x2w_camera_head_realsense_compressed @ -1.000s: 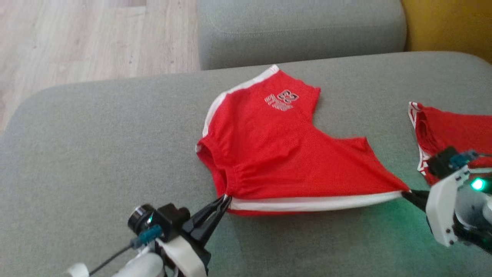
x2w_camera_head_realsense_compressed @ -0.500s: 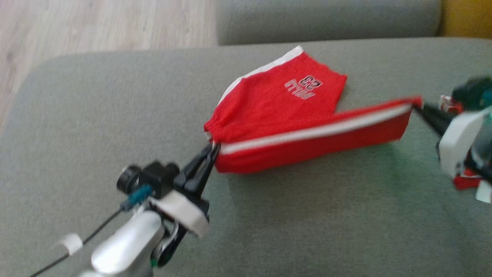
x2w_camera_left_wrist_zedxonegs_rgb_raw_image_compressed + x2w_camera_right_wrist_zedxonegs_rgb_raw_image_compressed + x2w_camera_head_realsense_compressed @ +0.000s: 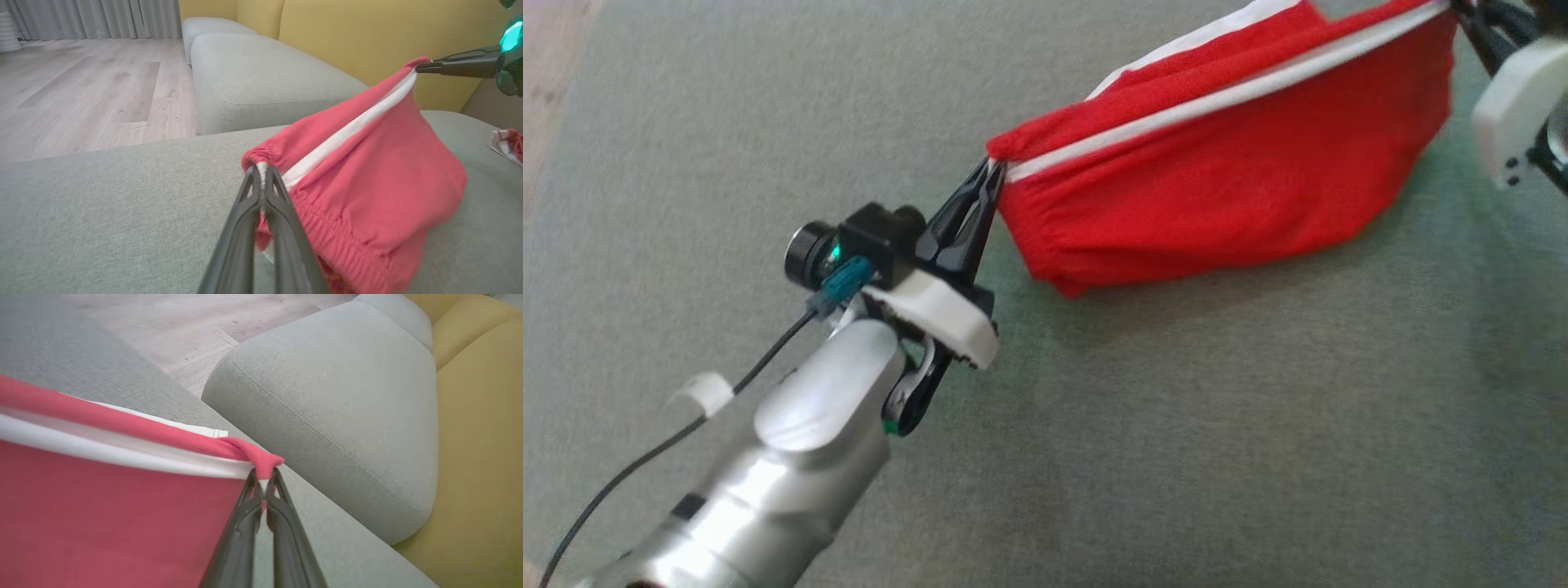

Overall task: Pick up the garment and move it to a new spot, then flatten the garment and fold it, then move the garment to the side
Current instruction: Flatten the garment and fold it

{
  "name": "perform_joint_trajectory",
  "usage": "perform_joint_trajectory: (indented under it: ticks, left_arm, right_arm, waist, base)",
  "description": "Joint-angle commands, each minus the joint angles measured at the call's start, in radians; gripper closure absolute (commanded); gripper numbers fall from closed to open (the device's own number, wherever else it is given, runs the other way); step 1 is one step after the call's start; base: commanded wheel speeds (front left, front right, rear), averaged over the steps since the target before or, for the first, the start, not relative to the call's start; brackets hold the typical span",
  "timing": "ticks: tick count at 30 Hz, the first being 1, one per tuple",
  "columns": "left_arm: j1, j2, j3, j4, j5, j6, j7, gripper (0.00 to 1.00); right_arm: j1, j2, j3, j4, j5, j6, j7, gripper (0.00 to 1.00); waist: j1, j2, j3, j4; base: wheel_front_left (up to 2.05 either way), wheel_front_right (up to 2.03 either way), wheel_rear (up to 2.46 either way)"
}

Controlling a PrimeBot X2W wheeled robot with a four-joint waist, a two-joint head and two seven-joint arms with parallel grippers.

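Observation:
The garment (image 3: 1217, 188) is a pair of red shorts with a white side stripe, hanging stretched between my two grippers above the grey cushion (image 3: 1176, 457). My left gripper (image 3: 990, 173) is shut on the elastic waistband corner (image 3: 261, 169). My right gripper (image 3: 1462, 10), at the top right edge of the head view, is shut on the other end of the striped edge (image 3: 265, 467). The cloth (image 3: 367, 196) sags below the taut stripe, its lower part close to the cushion. In the left wrist view the right gripper's fingers (image 3: 457, 67) pinch the far corner.
A second red and white cloth (image 3: 508, 145) lies on the cushion at the right. A further grey cushion (image 3: 335, 396) and the yellow sofa back (image 3: 478, 457) stand behind. Wooden floor (image 3: 81, 90) lies beyond the cushion's far edge.
Both grippers have pulled the shorts across the cushion by the striped edge, folding it over. The head camera has tilted, so the whole picture shifted.

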Motion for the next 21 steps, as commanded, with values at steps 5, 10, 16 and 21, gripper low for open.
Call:
perform_joint_trajectory:
  ticks: [5, 10, 16, 21]
  left_arm:
    - [-0.111, -0.045, 0.027, 0.077, 0.033, 0.009, -0.024, 1.0]
    - [-0.164, -0.094, 0.023, 0.146, 0.047, 0.005, -0.042, 1.0]
    - [-0.192, -0.13, 0.016, 0.208, 0.057, -0.004, -0.056, 1.0]
    - [-0.208, -0.148, 0.014, 0.25, 0.062, -0.001, -0.061, 0.0]
  right_arm:
    - [-0.109, 0.032, 0.009, 0.104, -0.072, -0.001, -0.041, 1.0]
    - [-0.174, 0.045, 0.039, 0.185, -0.088, -0.001, -0.058, 1.0]
    - [-0.222, 0.055, 0.076, 0.256, -0.097, -0.001, -0.095, 0.2]
    - [-0.247, 0.07, 0.072, 0.318, -0.098, -0.001, -0.138, 0.0]
  waist:
    - [-0.0004, 0.0, 0.107, 0.08]
    - [-0.0004, 0.0, 0.147, 0.107]
    - [-0.0004, 0.0, 0.167, 0.124]
    - [-0.0004, 0.0, 0.168, 0.134]
  base:
    - [0.0, 0.0, 0.0]
    - [0.0, 0.0, 0.0]
    - [0.0, 0.0, 0.0]
    - [0.0, 0.0, 0.0]
